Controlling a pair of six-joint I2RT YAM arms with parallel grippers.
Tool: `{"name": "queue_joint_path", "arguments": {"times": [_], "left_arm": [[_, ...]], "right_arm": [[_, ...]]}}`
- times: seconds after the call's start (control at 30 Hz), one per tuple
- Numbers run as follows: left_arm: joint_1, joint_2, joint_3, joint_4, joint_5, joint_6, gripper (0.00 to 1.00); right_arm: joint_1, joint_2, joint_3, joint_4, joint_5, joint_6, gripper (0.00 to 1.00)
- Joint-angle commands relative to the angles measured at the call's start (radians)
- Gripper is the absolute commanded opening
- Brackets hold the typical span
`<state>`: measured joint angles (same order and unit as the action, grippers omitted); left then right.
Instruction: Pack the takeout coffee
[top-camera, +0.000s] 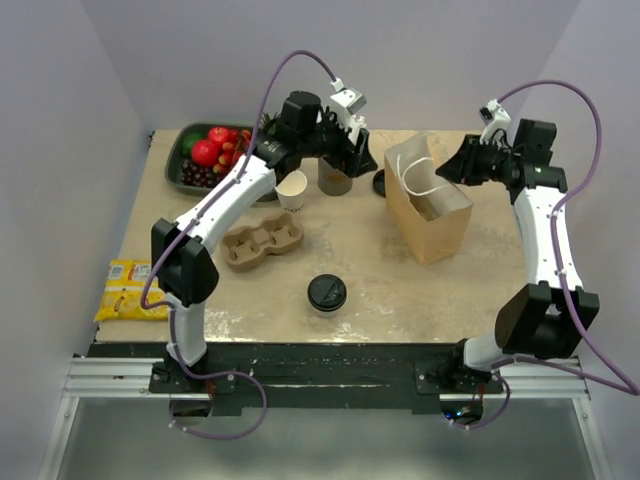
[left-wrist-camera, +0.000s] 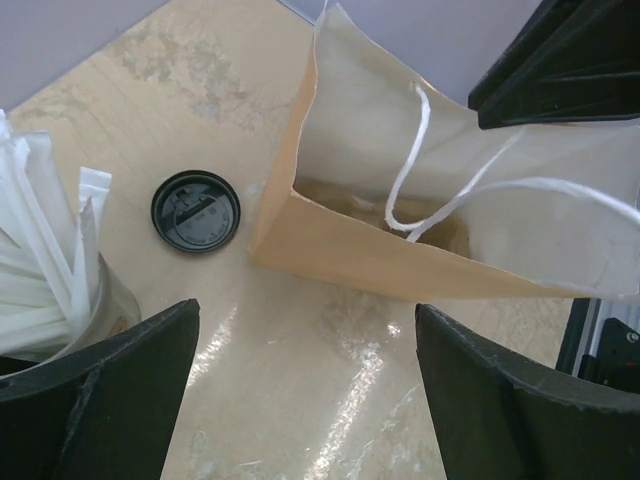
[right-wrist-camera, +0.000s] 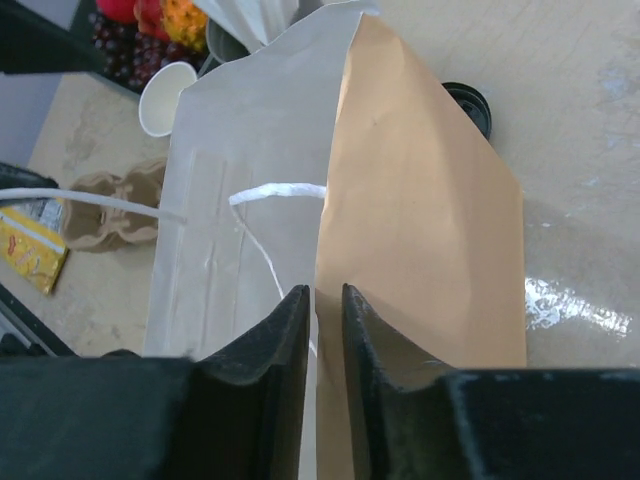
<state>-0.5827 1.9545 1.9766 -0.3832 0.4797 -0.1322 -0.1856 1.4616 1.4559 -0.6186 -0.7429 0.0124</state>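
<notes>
Near the front middle of the surface (top-camera: 420, 295), the takeout coffee (top-camera: 327, 293) stands upright with its black lid on. It is alone, well apart from both arms and outside the paper bag (top-camera: 428, 205). The brown pulp carrier (top-camera: 262, 243) lies to its left and a little further back, both of its wells unfilled.

The left pincer (top-camera: 350, 150) hangs at the far side above the grey cup of straws (top-camera: 335, 178). In its wrist view the fingers (left-wrist-camera: 110, 400) are spread wide with nothing between them. Below them a loose black lid (left-wrist-camera: 196, 211) lies flat just beside the bag's foot. An open white cup (top-camera: 292, 190) stands just left of the straw cup.

The bag stands upright right of centre, its mouth open and its white cord handles (left-wrist-camera: 410, 170) drooping inward.

The right pincer (right-wrist-camera: 326, 295) is at the bag's rim. Its fingers are almost together, with a narrow slit between them and the top edge of the bag's wall running into that slit. Whether the paper is truly pinched or only sits loose in the gap, I cannot tell.

A fruit tray (top-camera: 205, 160) occupies the far left corner, and a yellow packet (top-camera: 130, 290) lies at the front left corner.
</notes>
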Motion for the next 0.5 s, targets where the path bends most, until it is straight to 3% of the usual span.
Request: {"name": "queue_joint_path", "arguments": {"times": [0.0,0.03,0.13,0.23,0.4,0.47], "left_arm": [[0.012,0.029,0.044,0.020,0.071,-0.081,0.92],[0.012,0.021,0.036,0.026,0.082,-0.086,0.92],[0.012,-0.026,-0.005,0.020,0.095,-0.061,0.92],[0.011,-0.103,-0.089,-0.040,0.094,0.043,0.92],[0.011,-0.343,-0.365,-0.158,0.132,0.359,0.94],[0.011,-0.443,-0.479,-0.265,0.157,0.564,0.97]], "right_arm": [[0.000,0.017,0.096,0.042,0.060,0.021,0.35],[0.000,0.016,0.113,0.028,0.068,0.006,0.50],[0.000,0.014,0.196,-0.056,0.094,-0.086,0.61],[-0.002,0.002,0.234,-0.127,0.111,-0.158,0.64],[0.000,-0.040,0.215,-0.138,0.195,-0.181,0.65],[0.000,-0.053,0.195,-0.121,0.203,-0.181,0.65]]}}
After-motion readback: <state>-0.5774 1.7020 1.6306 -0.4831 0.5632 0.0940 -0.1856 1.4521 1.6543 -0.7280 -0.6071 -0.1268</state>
